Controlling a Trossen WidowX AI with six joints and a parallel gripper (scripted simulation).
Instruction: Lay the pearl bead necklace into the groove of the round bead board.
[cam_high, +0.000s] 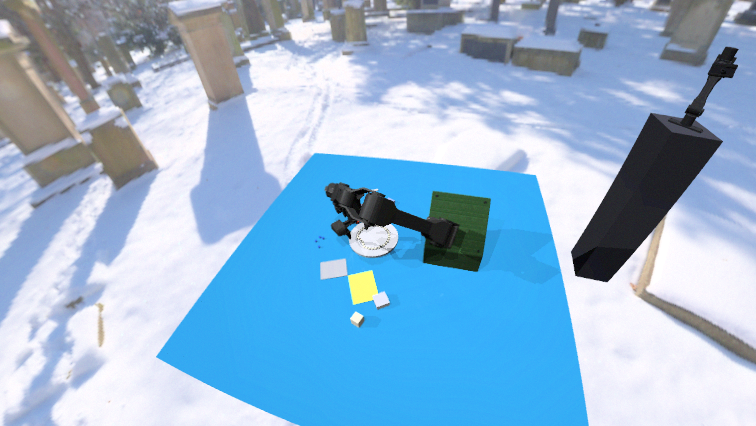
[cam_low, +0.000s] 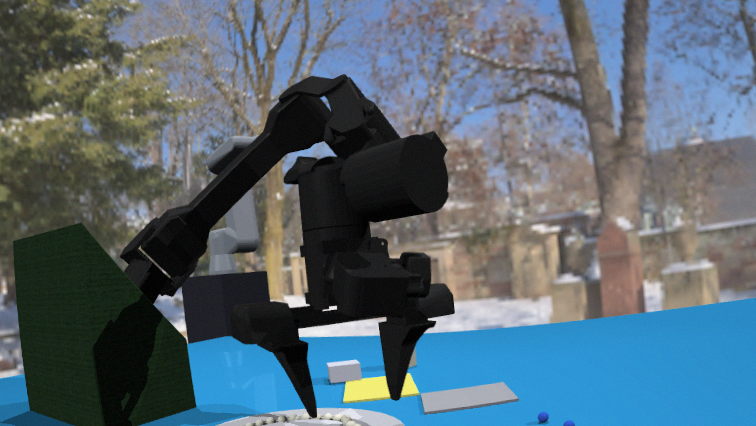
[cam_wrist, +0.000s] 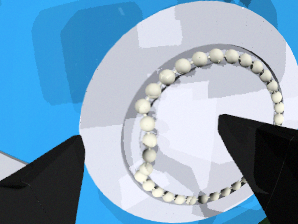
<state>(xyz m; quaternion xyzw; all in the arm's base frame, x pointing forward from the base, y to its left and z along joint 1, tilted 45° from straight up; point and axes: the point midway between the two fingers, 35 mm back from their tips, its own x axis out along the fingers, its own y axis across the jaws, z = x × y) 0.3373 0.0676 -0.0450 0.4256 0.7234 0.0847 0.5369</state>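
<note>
The round white bead board (cam_high: 372, 254) (cam_low: 381, 417) (cam_wrist: 107, 100) lies flat below my gripper. The pearl bead necklace (cam_low: 282, 418) (cam_wrist: 183, 65) forms a loop on it. In the wrist view its upper right arc follows the groove, while on the left several beads bow inward, by the groove's inner edge, with bare groove outside them. The bottom beads run near the groove's outer edge. My gripper (cam_low: 354, 407) (cam_wrist: 152, 133) is open and empty, one finger over the board's middle, the other beyond its rim, the left beads between them. The right finger hides the loop's lower right.
Small blue balls (cam_high: 319, 240) (cam_low: 542, 417), a grey tile (cam_high: 333, 268) (cam_low: 469, 397), a yellow square (cam_high: 362, 287) (cam_low: 370, 390), a white block (cam_high: 380, 300) (cam_low: 343, 371) and a cream cube (cam_high: 357, 319) lie near the board. A dark green block (cam_high: 460, 211) (cam_low: 58, 317) stands by the arm's base.
</note>
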